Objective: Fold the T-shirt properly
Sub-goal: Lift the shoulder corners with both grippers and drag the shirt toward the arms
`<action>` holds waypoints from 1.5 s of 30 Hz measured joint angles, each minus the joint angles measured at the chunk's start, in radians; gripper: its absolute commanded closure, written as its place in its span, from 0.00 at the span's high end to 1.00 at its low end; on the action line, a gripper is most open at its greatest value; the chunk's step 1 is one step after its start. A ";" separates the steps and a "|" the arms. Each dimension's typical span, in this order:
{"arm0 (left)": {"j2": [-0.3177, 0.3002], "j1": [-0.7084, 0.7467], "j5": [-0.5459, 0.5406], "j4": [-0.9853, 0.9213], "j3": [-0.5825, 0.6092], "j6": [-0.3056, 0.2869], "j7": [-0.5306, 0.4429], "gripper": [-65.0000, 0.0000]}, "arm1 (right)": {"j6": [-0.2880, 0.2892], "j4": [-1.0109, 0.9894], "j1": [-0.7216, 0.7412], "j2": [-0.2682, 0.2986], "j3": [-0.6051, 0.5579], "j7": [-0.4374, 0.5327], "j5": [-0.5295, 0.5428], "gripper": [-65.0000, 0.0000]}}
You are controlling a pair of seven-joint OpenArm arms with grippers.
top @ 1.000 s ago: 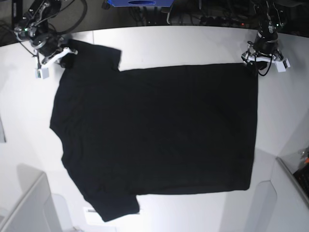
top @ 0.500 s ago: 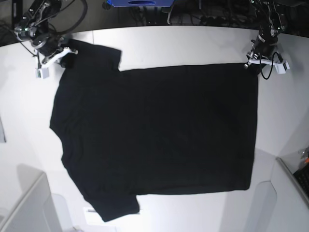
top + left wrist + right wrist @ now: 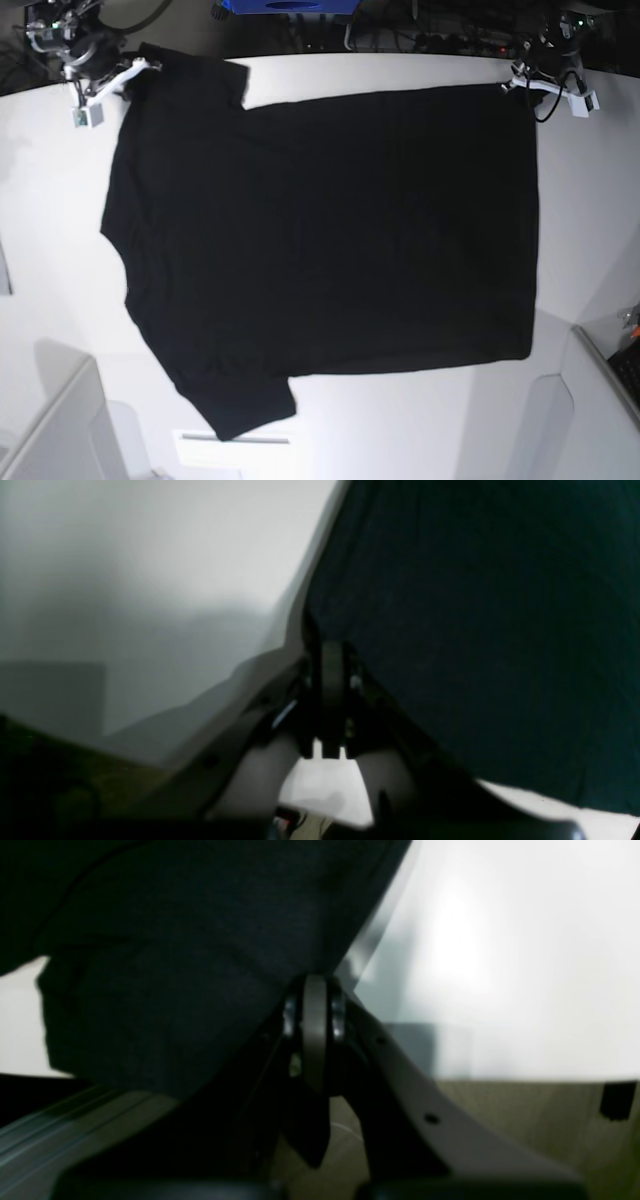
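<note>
While pinched at corners, T-shirt (image 3: 320,220) flat.

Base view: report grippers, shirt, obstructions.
Left gripper and right gripper both shut on black cloth T-shirt, far corners. Shirt spread flat on white table. Nothing in the way.

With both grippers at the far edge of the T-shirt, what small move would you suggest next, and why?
Probably carry that far edge up and over toward the near hem. The left gripper and right gripper are each shut on a far corner of the T-shirt, which lies spread flat on the table, so both corners look ready for a fold.
</note>
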 measured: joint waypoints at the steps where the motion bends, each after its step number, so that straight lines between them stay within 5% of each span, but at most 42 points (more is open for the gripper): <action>1: 0.000 0.013 0.000 0.016 0.000 0.000 0.000 0.00 | 0.000 0.022 -0.016 -0.006 -0.005 -0.004 -0.002 0.00; 9: -0.001 0.029 -0.002 0.167 -0.001 0.005 0.013 0.00 | 0.000 0.106 0.004 -0.012 -0.007 -0.026 0.000 0.00; 22: 0.037 -0.111 -0.006 0.183 -0.102 0.005 0.192 0.00 | 0.000 0.123 0.319 0.027 -0.007 -0.293 -0.003 0.00; 24: 0.036 -0.163 0.003 0.177 -0.108 0.005 0.243 0.00 | -0.039 0.121 0.358 0.028 -0.007 -0.316 -0.004 0.00; 30: 0.037 -0.267 -0.002 0.175 -0.108 0.012 0.273 0.00 | -0.107 -0.007 0.472 0.062 -0.121 -0.312 -0.006 0.00; 33: 0.035 -0.302 0.006 0.161 -0.105 0.081 0.272 0.00 | -0.123 -0.083 0.520 0.059 -0.128 -0.285 -0.011 0.00; 38: 0.036 -0.357 0.000 0.132 -0.106 0.084 0.272 0.00 | -0.186 -0.163 0.605 0.077 -0.132 -0.262 -0.011 0.00; 45: 0.035 -0.428 0.002 0.027 -0.106 0.085 0.272 0.00 | -0.192 -0.330 0.742 0.124 -0.132 -0.246 -0.016 0.00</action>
